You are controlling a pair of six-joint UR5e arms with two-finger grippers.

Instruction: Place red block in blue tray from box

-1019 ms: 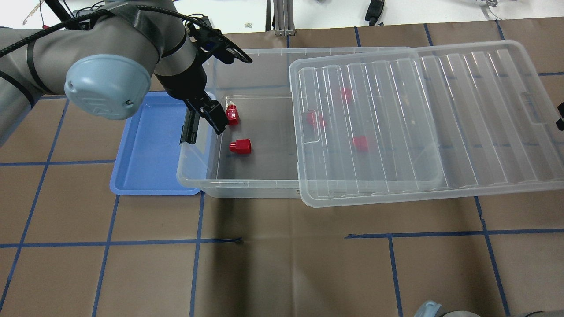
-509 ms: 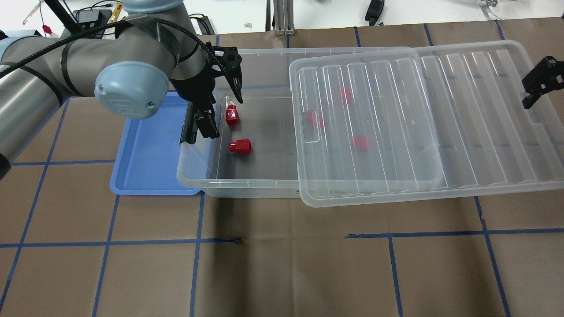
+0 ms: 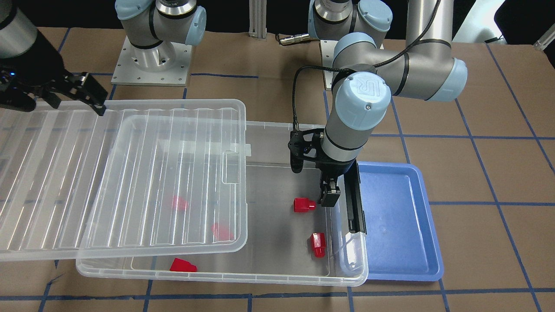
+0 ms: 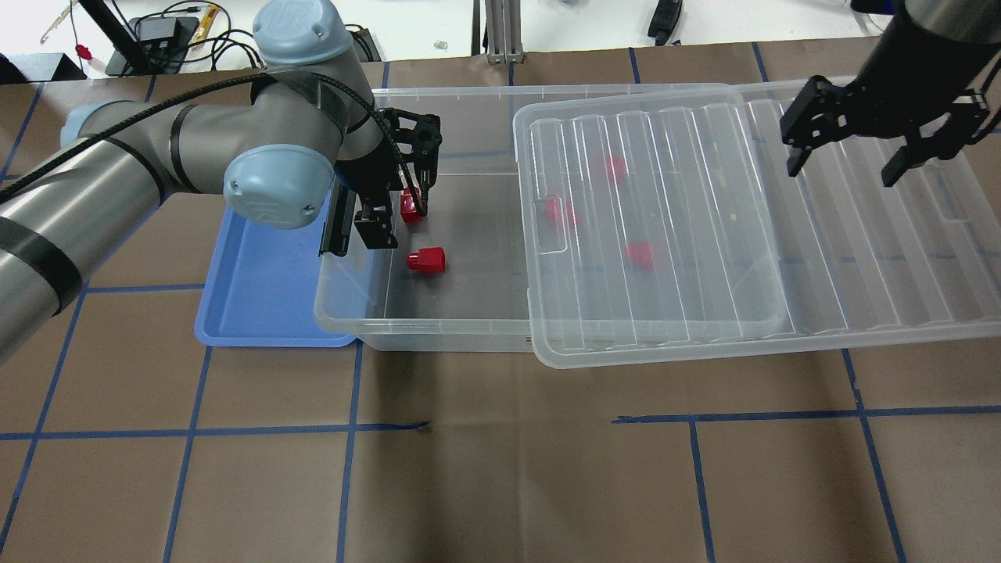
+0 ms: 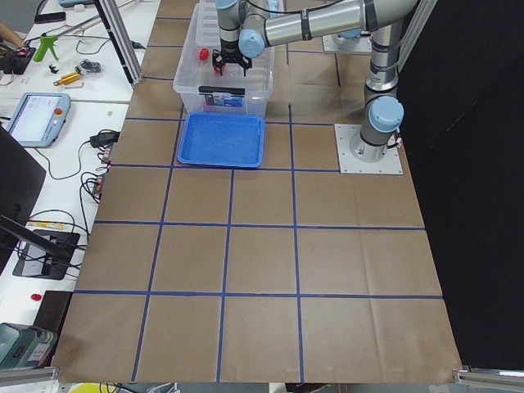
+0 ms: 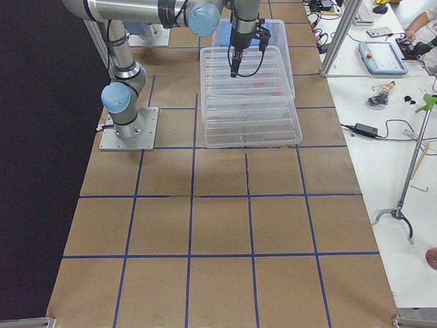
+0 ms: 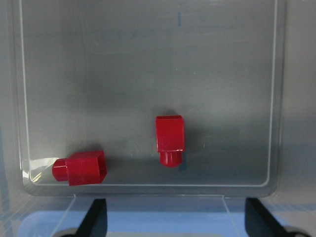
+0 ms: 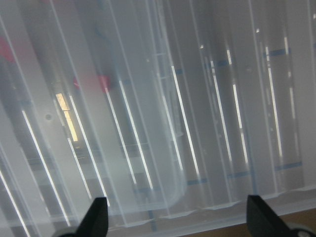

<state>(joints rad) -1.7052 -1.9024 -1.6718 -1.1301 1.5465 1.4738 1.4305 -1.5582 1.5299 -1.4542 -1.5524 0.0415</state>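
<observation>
Five red blocks [image 4: 426,259] in box [image 4: 438,336], blue tray [image 4: 266,270] beside

Overhead cam sat behind the robot [image 4: 156,156], looking fwd & down on the box [image 4: 438,335] and blue tray [image 4: 266,281]. Front cam faced back at the robot, steeply down, w/ the same two things mirrored. L & R end cams looked along the table [image 5: 262,262] from far off. L wrist cam was close, looking into the box's open end; R wrist cam close over the lid [image 8: 197,123].
</observation>
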